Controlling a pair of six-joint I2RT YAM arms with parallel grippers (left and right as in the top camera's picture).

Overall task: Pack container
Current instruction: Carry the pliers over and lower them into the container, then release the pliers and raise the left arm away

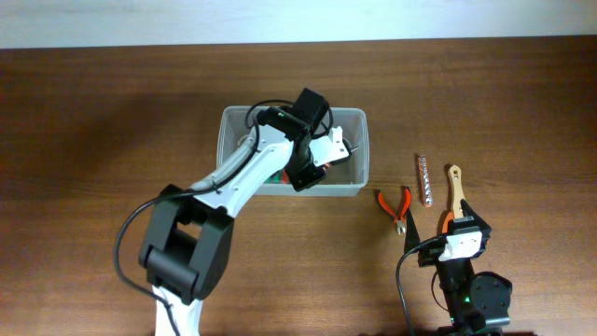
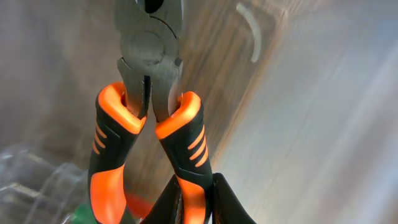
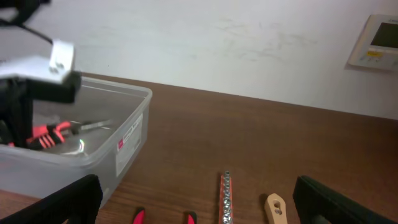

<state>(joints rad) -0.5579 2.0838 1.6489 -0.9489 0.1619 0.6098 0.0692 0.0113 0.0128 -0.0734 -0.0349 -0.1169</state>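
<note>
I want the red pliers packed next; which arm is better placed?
Right arm: its jaws stand open, the red pliers just ahead. The left arm is over the container, jaws shut on orange pliers.

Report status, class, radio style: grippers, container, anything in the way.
Left gripper shut on orange pliers, over container. Right gripper open, empty. Red pliers, bit strip, brush on table. No obstruction seen.

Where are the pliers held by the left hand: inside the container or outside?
Inside: the pliers hang between the container walls.
</note>
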